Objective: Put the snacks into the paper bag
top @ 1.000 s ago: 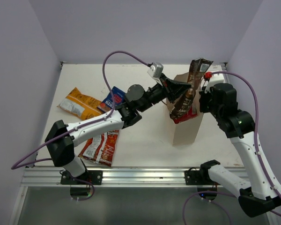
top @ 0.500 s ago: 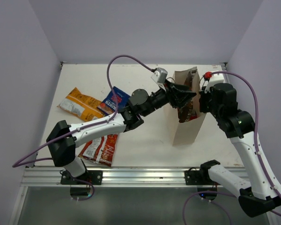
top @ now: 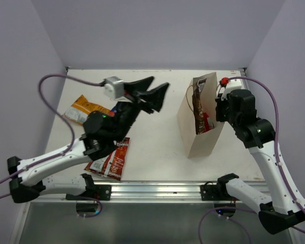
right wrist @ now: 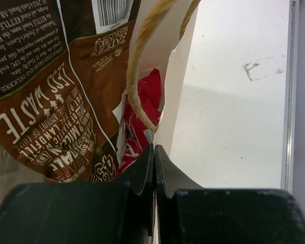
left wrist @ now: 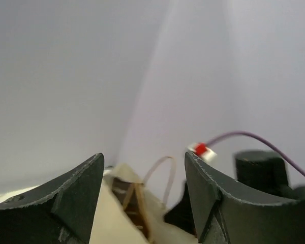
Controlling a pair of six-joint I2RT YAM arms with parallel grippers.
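A: Left side, entries?

B: Orange packet [top: 80, 108]: flat, crinkled foil, far left on the table [top: 157, 147], one end under the left arm [top: 66, 152]. Red-orange packet [top: 111, 161]: glossy, creased, near left, also partly covered. Both are unbagged. The arm may hide more.

A: Left gripper?

B: Left gripper [top: 160, 82]: fingers wide apart, empty, raised over mid-table, tips towards the bag. Judged free for another pick.

A: The bag?

B: Bag [top: 193, 138]: stiff beige kraft, rectangular, upright, right of centre, mouth open. Handle [right wrist: 142, 66]: twisted paper cord, looped. Contents: brown packet [right wrist: 51, 101], printed foil, standing on end, top about level with the rim. Red-and-white packet [right wrist: 145, 99], wrinkled, sits lower beside it.

A: Right gripper?

B: Right gripper [right wrist: 154, 150]: fingers together, clamped on the bag's right wall near the rim. Purpose, as I read it: thin paper sags and tips, so the pinch steadies it and holds the mouth open for loading.
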